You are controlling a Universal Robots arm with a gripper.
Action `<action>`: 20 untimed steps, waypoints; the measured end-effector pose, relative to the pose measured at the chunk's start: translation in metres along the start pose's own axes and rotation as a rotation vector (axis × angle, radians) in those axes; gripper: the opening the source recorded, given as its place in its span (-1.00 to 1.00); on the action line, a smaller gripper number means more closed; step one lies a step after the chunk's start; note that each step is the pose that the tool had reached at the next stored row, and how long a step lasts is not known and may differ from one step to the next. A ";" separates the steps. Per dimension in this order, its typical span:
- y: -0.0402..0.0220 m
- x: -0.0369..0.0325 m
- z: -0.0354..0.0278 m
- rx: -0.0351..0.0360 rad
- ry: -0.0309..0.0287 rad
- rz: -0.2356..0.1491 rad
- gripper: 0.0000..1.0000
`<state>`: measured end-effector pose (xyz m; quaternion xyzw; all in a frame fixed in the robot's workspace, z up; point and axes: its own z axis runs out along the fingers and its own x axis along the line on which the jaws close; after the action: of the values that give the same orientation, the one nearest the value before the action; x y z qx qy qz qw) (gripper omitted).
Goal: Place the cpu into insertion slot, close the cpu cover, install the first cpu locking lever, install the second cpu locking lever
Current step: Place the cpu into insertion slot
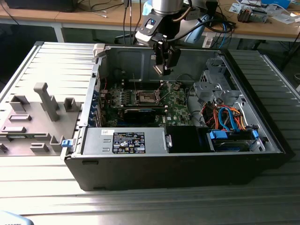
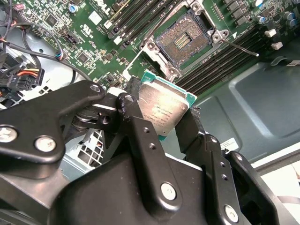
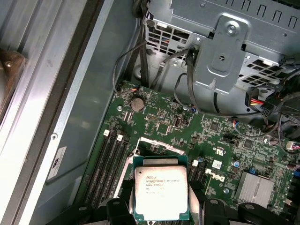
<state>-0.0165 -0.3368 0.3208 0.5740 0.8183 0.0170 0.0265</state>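
Nothing's seated yet: the gripper (image 2: 163,108), jaws clamped on the cpu (image 3: 161,190), hangs above the insertion slot (image 2: 184,40), which lies bare with a locking lever (image 2: 240,48) swung free beside it.

my arm (image 1: 165,5): reaches down from above | my gripper (image 1: 164,68): points down, held aloft | my fingers (image 2: 136,122): pinch the cpu (image 2: 161,105) by opposite edges

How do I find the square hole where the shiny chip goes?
Look inside the big open black computer case at the green motherboard. Near its middle, below the gripper holding the cpu in the exterior view, sits the insertion slot. Unlike the long narrow memory slots beside it, it is square, with a dark centre and silvery rim.
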 end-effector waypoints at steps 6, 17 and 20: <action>0.0000 0.0000 0.0002 0.0000 -0.0002 0.003 0.09; -0.0002 0.0001 0.0014 0.0002 -0.0006 0.009 0.09; -0.0002 0.0001 0.0014 0.0002 -0.0006 0.009 0.09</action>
<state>-0.0166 -0.3368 0.3194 0.5777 0.8156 0.0169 0.0266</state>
